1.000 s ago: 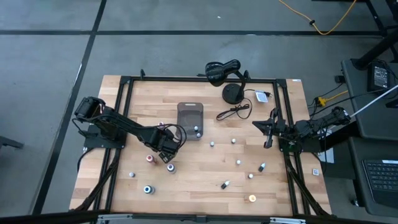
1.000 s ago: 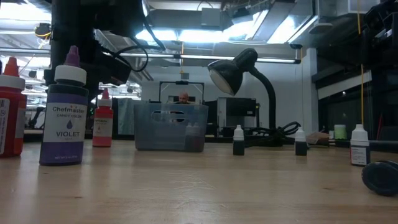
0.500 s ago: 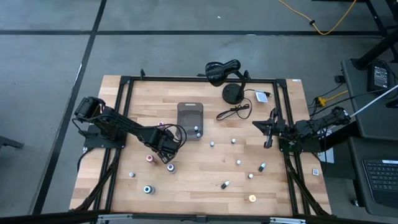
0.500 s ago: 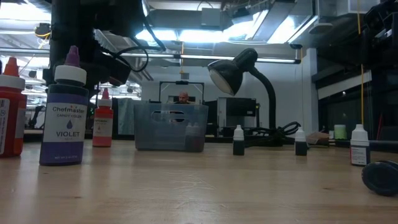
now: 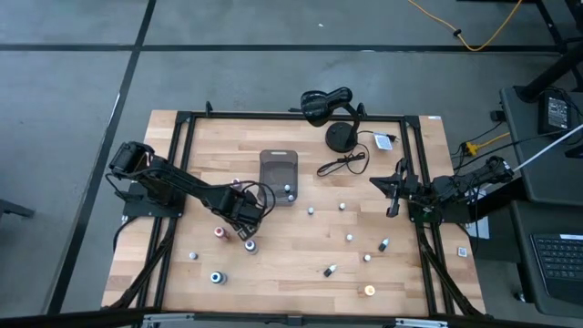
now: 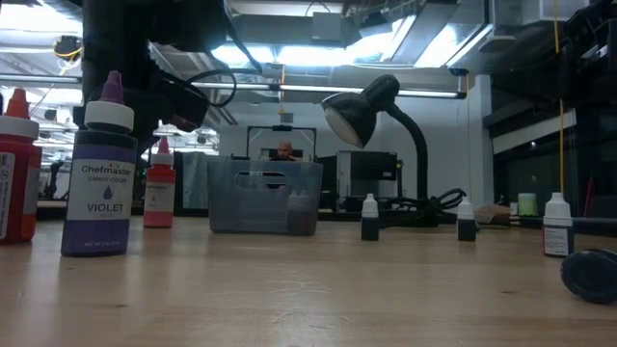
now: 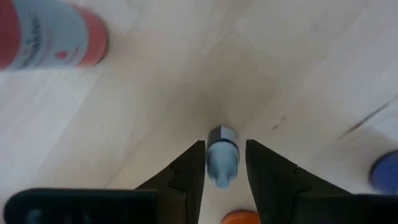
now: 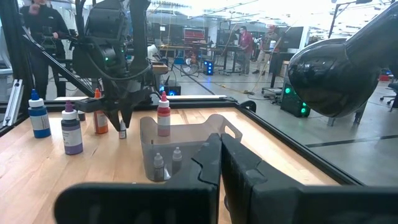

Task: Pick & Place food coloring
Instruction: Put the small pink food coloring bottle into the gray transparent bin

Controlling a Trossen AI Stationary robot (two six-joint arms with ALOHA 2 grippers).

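My left gripper (image 7: 221, 171) hangs over the left middle of the table (image 5: 244, 217), closing on a tiny food coloring bottle (image 7: 221, 158) with a pale blue-grey cap. The right wrist view shows that bottle (image 8: 122, 131) below the left fingers. Other food coloring bottles stand on their bases: red (image 5: 219, 232), pink (image 5: 235, 182), violet (image 6: 100, 183) and several small ones toward the right (image 5: 349, 238). Two small bottles (image 8: 166, 163) stand inside the gray tray (image 5: 279, 164). My right gripper (image 8: 221, 152) waits shut at the table's right side (image 5: 393, 193). My left gripper is closing around the small bottle with its two fingers (image 7: 191, 168), one on each side of the body just below the cap (image 7: 221, 138). The fingers come from above, pointing down. The bottle stands upright on the table between them.
A black desk lamp (image 5: 328, 105) with its round base (image 5: 342, 137) and cable (image 5: 342, 164) stands at the far edge behind the tray. A small dark bottle lies on its side near the front right in the low view. People stand in the room beyond the table (image 8: 46, 28).
My left gripper has closed a little. Nothing else has visibly moved.
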